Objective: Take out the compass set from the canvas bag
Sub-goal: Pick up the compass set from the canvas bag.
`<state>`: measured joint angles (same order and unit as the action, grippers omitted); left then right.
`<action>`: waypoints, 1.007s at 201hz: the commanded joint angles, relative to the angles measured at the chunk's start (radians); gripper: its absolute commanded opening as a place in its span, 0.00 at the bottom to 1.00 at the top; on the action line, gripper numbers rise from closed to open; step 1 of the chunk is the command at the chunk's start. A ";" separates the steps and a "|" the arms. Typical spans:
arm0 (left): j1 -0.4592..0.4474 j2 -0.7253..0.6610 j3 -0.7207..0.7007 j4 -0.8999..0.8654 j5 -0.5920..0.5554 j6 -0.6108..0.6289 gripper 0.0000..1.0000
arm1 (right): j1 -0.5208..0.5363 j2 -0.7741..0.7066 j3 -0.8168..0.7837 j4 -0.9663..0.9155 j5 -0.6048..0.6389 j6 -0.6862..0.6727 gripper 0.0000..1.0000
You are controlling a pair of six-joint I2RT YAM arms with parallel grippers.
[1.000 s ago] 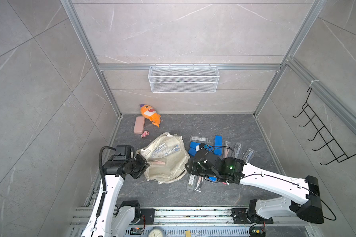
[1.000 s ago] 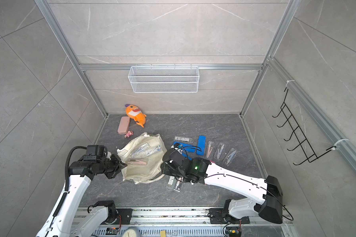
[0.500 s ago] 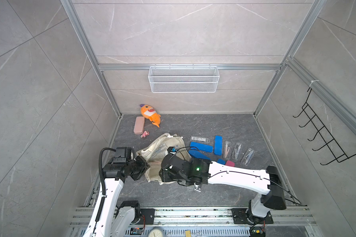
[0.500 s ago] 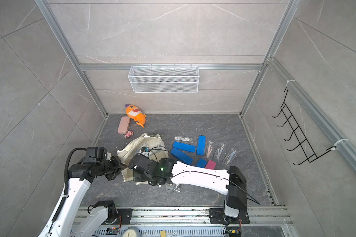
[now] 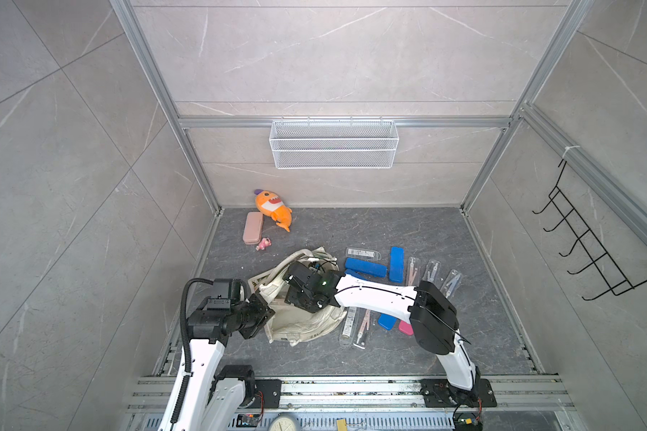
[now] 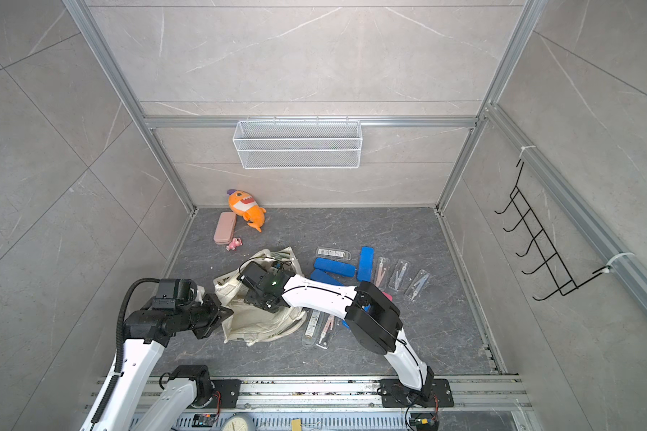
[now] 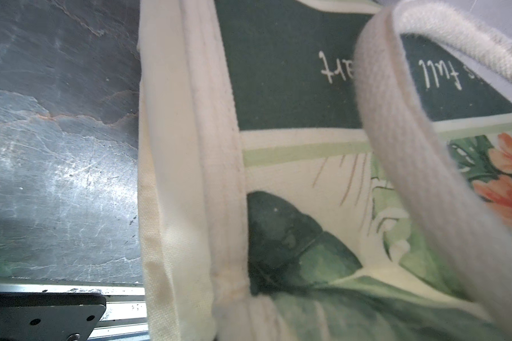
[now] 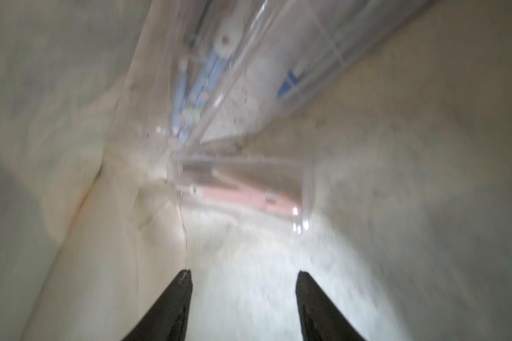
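The right gripper (image 8: 243, 273), a second ago over the cases (image 5: 365, 267) laid out beside the canvas bag (image 5: 303, 324), has swung into the bag's mouth, jaws apart and empty. The left gripper (image 5: 262, 308) pinches the bag's rim near the tabletop's (image 5: 426, 354) front-left corner. A clear-cased pink compass set (image 8: 243, 192) lies just ahead inside, so a grab looks close.

Even bright top views, blurred right wrist, soft left wrist
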<state>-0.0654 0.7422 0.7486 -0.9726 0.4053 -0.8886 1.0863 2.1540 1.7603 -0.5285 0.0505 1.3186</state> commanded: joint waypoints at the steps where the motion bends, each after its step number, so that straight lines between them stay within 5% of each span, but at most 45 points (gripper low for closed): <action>1: -0.012 -0.012 -0.014 -0.074 0.033 0.006 0.00 | -0.013 0.059 0.058 0.003 -0.013 0.110 0.60; 59: -0.015 -0.012 -0.017 -0.080 0.033 0.010 0.00 | -0.046 0.139 0.160 -0.152 0.022 0.156 0.67; 161: -0.016 0.003 -0.017 -0.060 0.037 -0.001 0.00 | -0.052 0.156 -0.013 0.119 -0.063 0.187 0.69; 202: -0.018 0.001 -0.023 -0.058 0.041 -0.005 0.00 | -0.051 0.148 -0.082 0.307 -0.093 0.167 0.62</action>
<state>-0.0772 0.7410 0.7391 -0.9829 0.4046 -0.8890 1.0389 2.2715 1.7355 -0.3450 -0.0132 1.5032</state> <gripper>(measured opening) 0.058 0.649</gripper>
